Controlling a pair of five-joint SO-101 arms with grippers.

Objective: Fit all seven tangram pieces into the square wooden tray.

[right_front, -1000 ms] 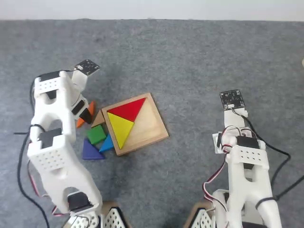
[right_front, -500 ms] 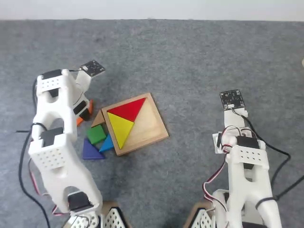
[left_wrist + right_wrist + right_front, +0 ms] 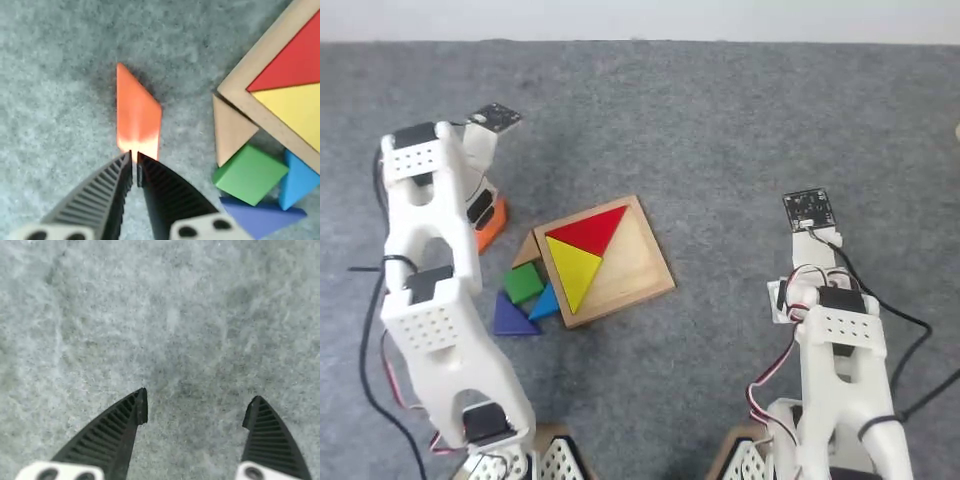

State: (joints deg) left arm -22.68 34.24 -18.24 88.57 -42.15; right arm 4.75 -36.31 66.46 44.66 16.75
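Observation:
The square wooden tray (image 3: 635, 262) holds a red triangle (image 3: 590, 230) and a yellow triangle (image 3: 572, 272). Against its left edge lie a tan triangle (image 3: 528, 252), a green square (image 3: 523, 283), a light blue triangle (image 3: 545, 302) and a dark blue triangle (image 3: 512, 318). My left gripper (image 3: 133, 157) is shut and empty over one end of the orange parallelogram (image 3: 137, 115), which lies on the carpet, left of the tray rim (image 3: 240, 95). In the high view the orange parallelogram (image 3: 488, 225) sits under the left arm's wrist. My right gripper (image 3: 200, 410) is open over bare carpet, far right of the tray.
Grey carpet covers the whole table. The right arm (image 3: 830, 330) stands at the lower right and the left arm (image 3: 425, 300) along the left side. Open carpet lies beyond the tray and between the tray and the right arm.
The left arm has drawn back to the left and away from the tray, and the orange parallelogram now lies farther from the tan triangle. The right arm has kept still.

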